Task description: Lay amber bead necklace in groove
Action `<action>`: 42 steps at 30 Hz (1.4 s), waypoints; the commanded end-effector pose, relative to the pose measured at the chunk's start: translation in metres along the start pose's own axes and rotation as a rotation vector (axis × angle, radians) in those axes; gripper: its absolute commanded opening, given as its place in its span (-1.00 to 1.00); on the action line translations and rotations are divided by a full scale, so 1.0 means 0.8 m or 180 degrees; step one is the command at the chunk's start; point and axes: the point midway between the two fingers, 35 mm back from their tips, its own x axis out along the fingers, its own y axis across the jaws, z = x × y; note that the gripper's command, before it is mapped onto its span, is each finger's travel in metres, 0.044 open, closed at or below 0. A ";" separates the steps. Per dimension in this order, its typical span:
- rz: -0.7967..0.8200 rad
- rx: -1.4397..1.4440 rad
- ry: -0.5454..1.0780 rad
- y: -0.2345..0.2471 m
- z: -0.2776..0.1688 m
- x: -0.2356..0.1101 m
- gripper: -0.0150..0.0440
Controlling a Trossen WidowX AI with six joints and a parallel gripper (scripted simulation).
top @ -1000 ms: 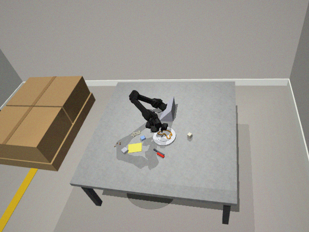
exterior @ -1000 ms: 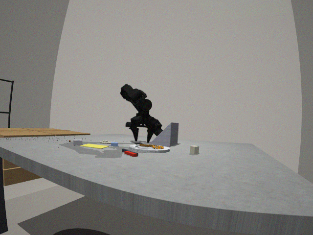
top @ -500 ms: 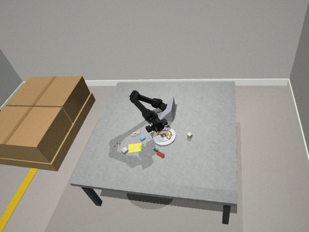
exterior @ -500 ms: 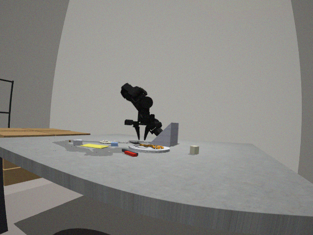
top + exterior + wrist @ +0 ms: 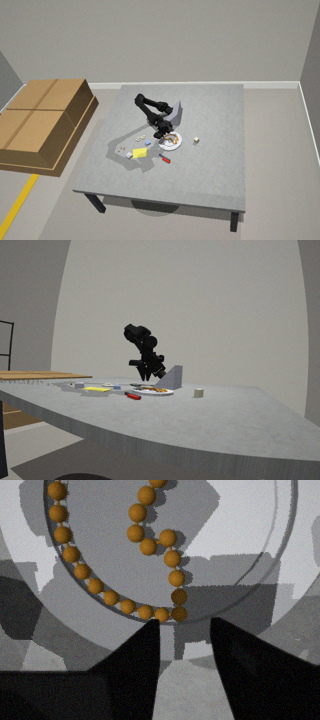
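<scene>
The amber bead necklace point(image 5: 171, 138) point(image 5: 155, 389) point(image 5: 95, 586) lies on the round white bead board point(image 5: 171, 147) point(image 5: 155, 393) point(image 5: 240, 520). In the wrist view one stretch follows the groove along the left and near rim. The other stretch bends up across the board's inner face. My gripper point(image 5: 158, 136) point(image 5: 145, 379) point(image 5: 184, 627) hangs a little above the board's back-left edge, pointing down. Its fingers stand close together with a small gap and nothing between them. The nearest beads lie just beyond the fingertips.
A grey wedge point(image 5: 175, 113) point(image 5: 171, 378) stands behind the board. A red tool point(image 5: 165, 159) point(image 5: 133, 396), yellow sheet point(image 5: 139, 152) point(image 5: 96, 389), blue block point(image 5: 147, 142), grey cube point(image 5: 128, 155) and white bead strand point(image 5: 140, 138) lie to the left. A cream cube point(image 5: 196, 139) point(image 5: 198, 392) sits to the right.
</scene>
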 end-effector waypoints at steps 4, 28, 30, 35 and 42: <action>0.0018 -0.0203 -0.0013 0.000 0.002 -0.002 -0.08; 0.0007 -0.0193 -0.0019 -0.001 0.003 0.031 -0.08; 0.0009 -0.0195 -0.0016 -0.001 0.002 0.035 -0.08; 0.0013 -0.0200 -0.0010 0.000 0.001 0.045 -0.08; 0.0014 -0.0202 -0.0008 0.000 0.001 0.048 -0.08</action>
